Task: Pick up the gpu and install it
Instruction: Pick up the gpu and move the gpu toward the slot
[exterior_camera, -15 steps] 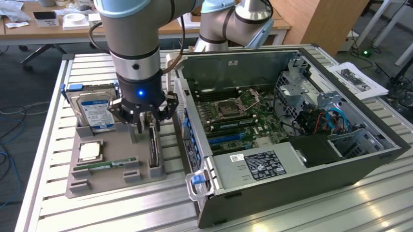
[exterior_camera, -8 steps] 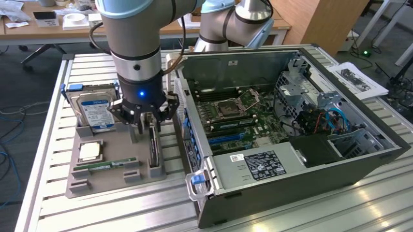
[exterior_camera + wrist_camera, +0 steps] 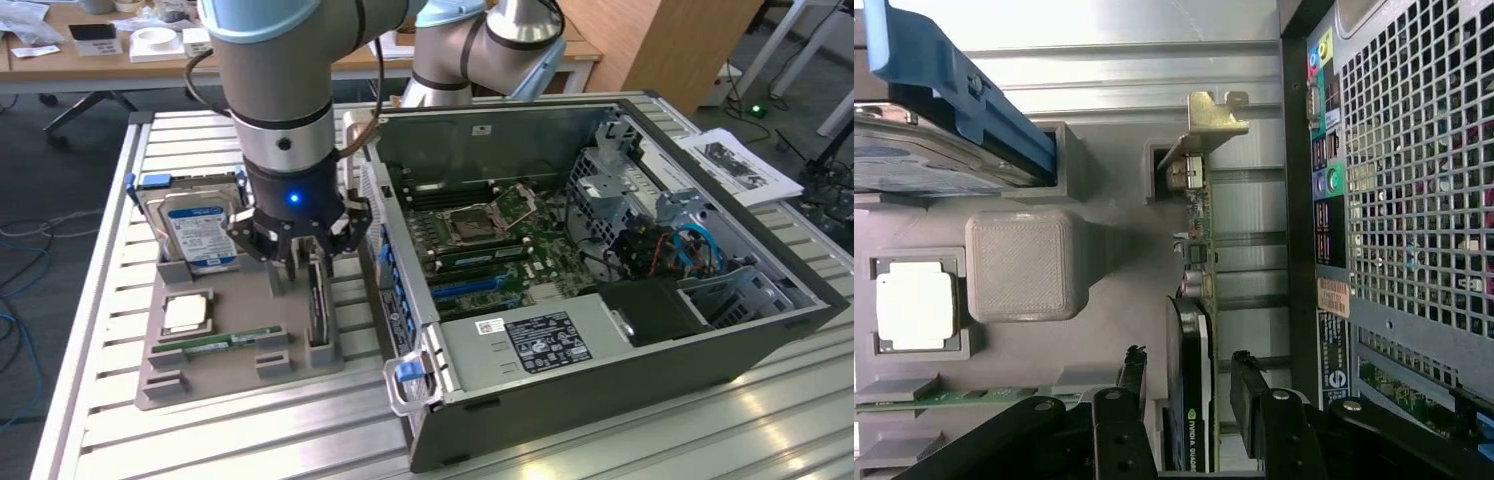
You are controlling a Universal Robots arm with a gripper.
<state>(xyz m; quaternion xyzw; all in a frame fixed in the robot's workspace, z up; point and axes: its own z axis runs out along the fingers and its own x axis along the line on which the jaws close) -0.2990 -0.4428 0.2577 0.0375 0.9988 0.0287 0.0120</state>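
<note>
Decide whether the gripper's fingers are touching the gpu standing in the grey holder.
Apart. The wrist view shows the open gripper straddling the gpu, with a gap visible on each side between finger and card.

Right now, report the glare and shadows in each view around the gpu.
Exterior view: glare streaks the table at the exterior view's right, the gpu sits dim under the gripper, and a blue light glows on the wrist. Wrist view: the table washes out white, the processor is overexposed, and the gpu reads dark while its bracket catches light.
</note>
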